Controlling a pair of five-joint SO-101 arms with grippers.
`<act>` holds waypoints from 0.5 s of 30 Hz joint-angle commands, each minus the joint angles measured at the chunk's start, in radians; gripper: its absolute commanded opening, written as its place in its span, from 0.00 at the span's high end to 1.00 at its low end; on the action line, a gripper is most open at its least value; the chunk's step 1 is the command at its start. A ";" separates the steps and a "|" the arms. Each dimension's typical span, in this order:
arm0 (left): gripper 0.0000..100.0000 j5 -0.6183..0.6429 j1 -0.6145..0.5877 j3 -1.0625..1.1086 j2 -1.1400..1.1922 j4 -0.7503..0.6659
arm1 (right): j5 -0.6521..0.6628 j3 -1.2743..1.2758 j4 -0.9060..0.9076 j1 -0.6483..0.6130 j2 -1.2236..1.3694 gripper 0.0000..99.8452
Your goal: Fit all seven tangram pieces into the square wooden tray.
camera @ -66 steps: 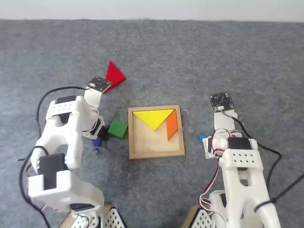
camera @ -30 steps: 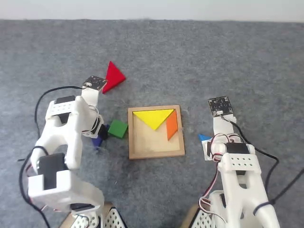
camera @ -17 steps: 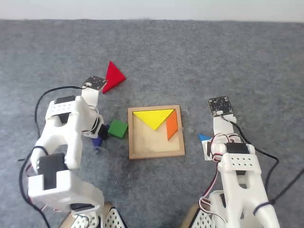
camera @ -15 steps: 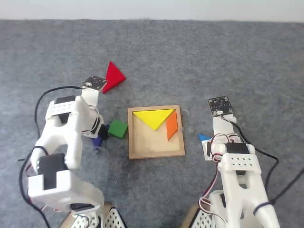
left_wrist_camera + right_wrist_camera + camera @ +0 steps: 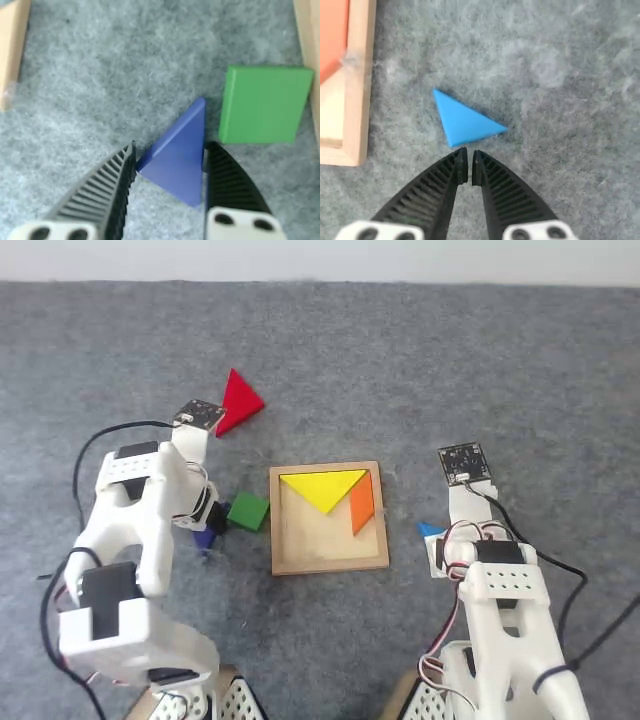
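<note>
Left claw (image 5: 170, 149) stands wide, a finger on each side of the dark blue triangle (image 5: 179, 160). That piece lies flat on the grey desk (image 5: 450, 370), just beside the green square (image 5: 262, 105). Right claw (image 5: 470, 152) is pinched nearly closed, tips just short of the light blue triangle (image 5: 462, 122). These pieces look thin, stiff and light, smooth-painted and likely slippery, so grip across opposite edges. Beyond, the square wooden tray (image 5: 315, 540) holds a yellow triangle (image 5: 322, 488) and an orange piece (image 5: 361, 503). Farthest off, the red triangle (image 5: 240, 398).
</note>
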 commanded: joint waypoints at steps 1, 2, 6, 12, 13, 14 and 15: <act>0.81 0.005 -0.029 -0.018 -0.031 -0.038 | -0.002 -0.005 -0.015 0.013 -0.027 0.97; 0.81 0.005 -0.029 -0.015 -0.048 -0.038 | -0.002 -0.005 -0.013 0.013 -0.027 0.97; 0.81 0.009 -0.026 0.028 -0.140 -0.044 | -0.002 -0.005 -0.008 0.013 -0.030 0.97; 0.81 0.011 -0.023 0.105 -0.273 -0.041 | 0.000 -0.003 -0.007 0.013 -0.031 0.97; 0.81 0.011 -0.023 0.113 -0.296 -0.038 | 0.000 -0.003 -0.007 0.013 -0.031 0.97; 0.81 0.011 -0.023 0.120 -0.316 -0.038 | 0.000 -0.003 -0.007 0.013 -0.031 0.97; 0.81 0.012 -0.023 0.130 -0.338 -0.037 | 0.000 -0.003 -0.005 0.013 -0.031 0.97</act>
